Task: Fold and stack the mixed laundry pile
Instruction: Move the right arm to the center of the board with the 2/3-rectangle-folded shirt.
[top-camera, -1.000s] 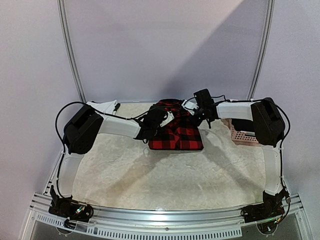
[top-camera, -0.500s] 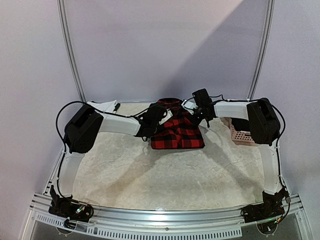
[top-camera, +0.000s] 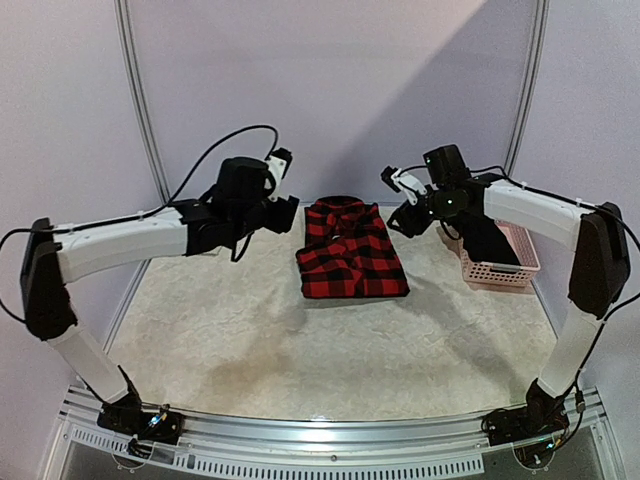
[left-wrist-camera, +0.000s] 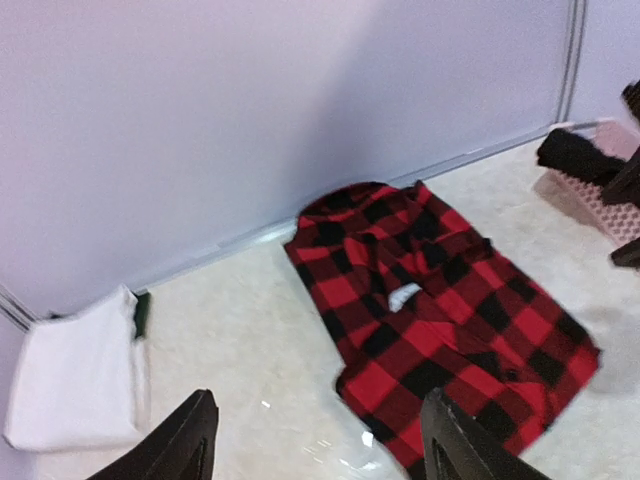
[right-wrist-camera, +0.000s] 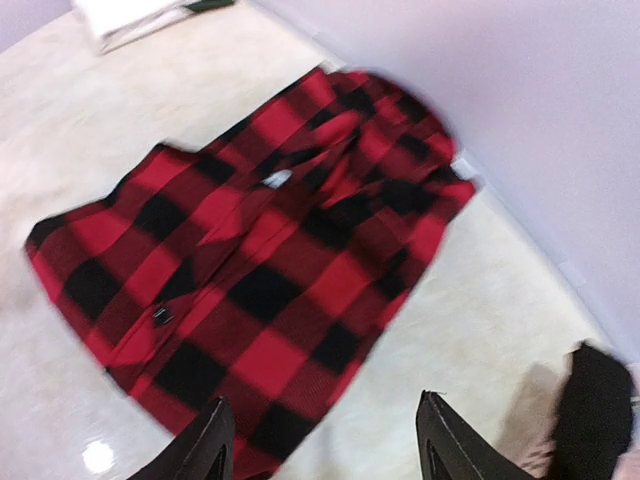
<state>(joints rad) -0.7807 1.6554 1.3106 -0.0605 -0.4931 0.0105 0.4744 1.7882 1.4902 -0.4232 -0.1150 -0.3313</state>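
A folded red-and-black checked flannel shirt (top-camera: 351, 252) lies flat at the back middle of the table, collar toward the wall. My left gripper (top-camera: 288, 213) hangs open above the table just left of it, nothing between its fingers; in the left wrist view the shirt (left-wrist-camera: 440, 310) lies below the left gripper (left-wrist-camera: 318, 400). My right gripper (top-camera: 402, 222) is raised to the shirt's right, also open and empty, and the right wrist view looks down past the right gripper (right-wrist-camera: 325, 400) on the shirt (right-wrist-camera: 250, 270). A folded white cloth (left-wrist-camera: 75, 375) lies at the far left with a dark green piece (left-wrist-camera: 142, 312) at its edge.
A pink perforated basket (top-camera: 505, 265) stands at the back right with a black garment (top-camera: 487, 240) draped over its rim. The back wall runs close behind the shirt. Cream table surface (top-camera: 330, 350) spreads in front of the shirt.
Both grippers have opened, let go of the shirt near its middle, and risen up and apart. The shirt now lies flat and folded.
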